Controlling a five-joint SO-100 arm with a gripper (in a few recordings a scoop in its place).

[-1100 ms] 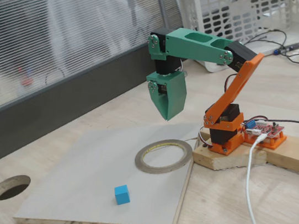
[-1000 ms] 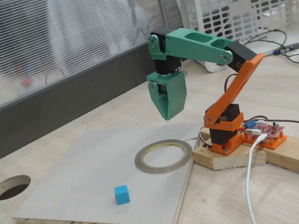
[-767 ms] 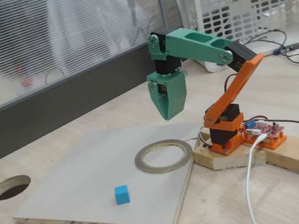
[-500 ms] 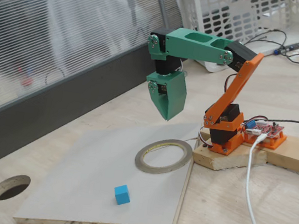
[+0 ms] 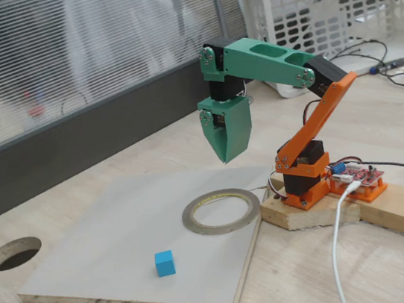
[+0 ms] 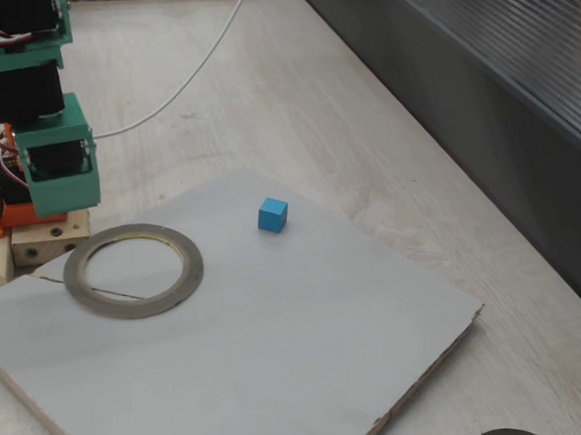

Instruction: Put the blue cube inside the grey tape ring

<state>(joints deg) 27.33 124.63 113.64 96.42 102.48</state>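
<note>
Currently the gripper [image 5: 225, 153] hangs in the air with jaws together, holding nothing, at 12 o'clock above the grey tape ring [image 5: 221, 211]. Blue cube [image 5: 164, 263] sits on the pale board [image 5: 108, 229], well apart from the ring at its 7 o'clock, outside it.

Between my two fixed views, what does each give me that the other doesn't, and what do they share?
A fixed view takes in the whole arm, its gripper raised off the table, jaws apparently shut, with a white basket behind. In a fixed view, the bare stretch between the blue cube and the grey tape ring reads clearly. Both fixed views show the cube on the board, outside the ring, and the tabletop hole.
</note>
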